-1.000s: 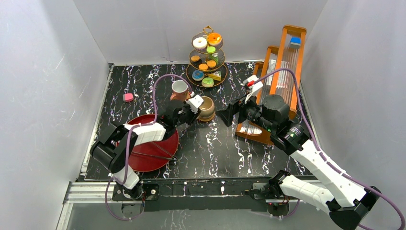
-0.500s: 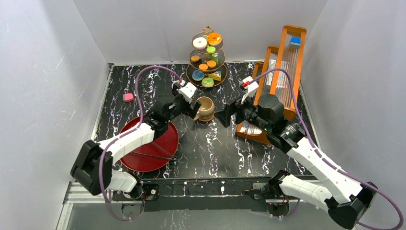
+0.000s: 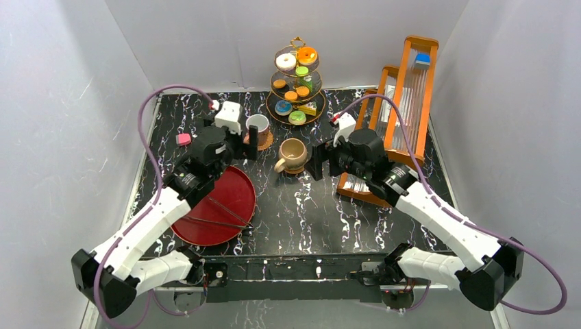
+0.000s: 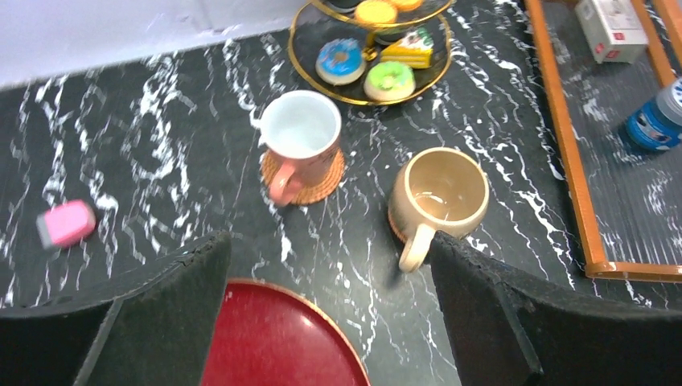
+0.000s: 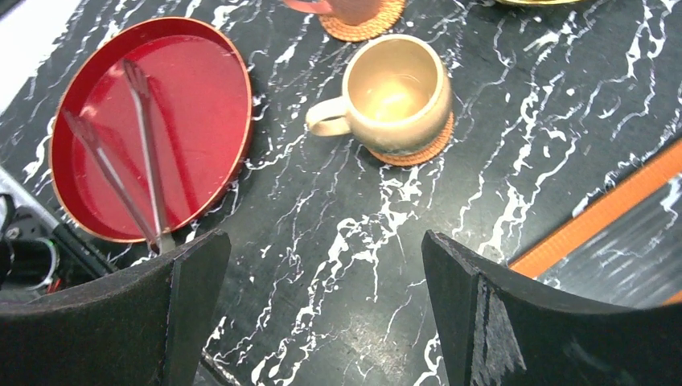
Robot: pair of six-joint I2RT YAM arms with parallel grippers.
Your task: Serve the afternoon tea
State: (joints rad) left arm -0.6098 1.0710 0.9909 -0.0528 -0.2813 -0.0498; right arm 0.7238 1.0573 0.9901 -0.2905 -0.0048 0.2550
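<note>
afternoon tea, state at this moment.

- left gripper (image 4: pixel 326 257): jaws wide, empty. a second ago it sat low against the beige mug (image 4: pixel 438 193); now it is drawn back and raised, over the table near the rim of the red tray (image 5: pixel 241 121).
- right gripper (image 5: pixel 322 241): jaws wide, empty, well above the table, short of the beige mug, moved little since then.
- beige mug: upright on its woven coaster (image 5: pixel 426 149), handle toward the tray, touched by neither gripper.
- white mug (image 4: pixel 301 129): upright on the second coaster (image 4: pixel 322 181), just in front of the gold three-tier stand (image 4: pixel 299 56).
- stand: carries a blue donut (image 4: pixel 340 60), a green donut (image 4: pixel 389 80) and a cake slice (image 4: pixel 406 50) on the bottom tier, more above.
- small pink piece (image 4: pixel 68 223): loose at the table's left, well apart.
- silver tongs (image 5: pixel 145 112): lying in the tray.

judgement: the release suggests both mugs are placed; the pink piece probably remains to be served.
</note>
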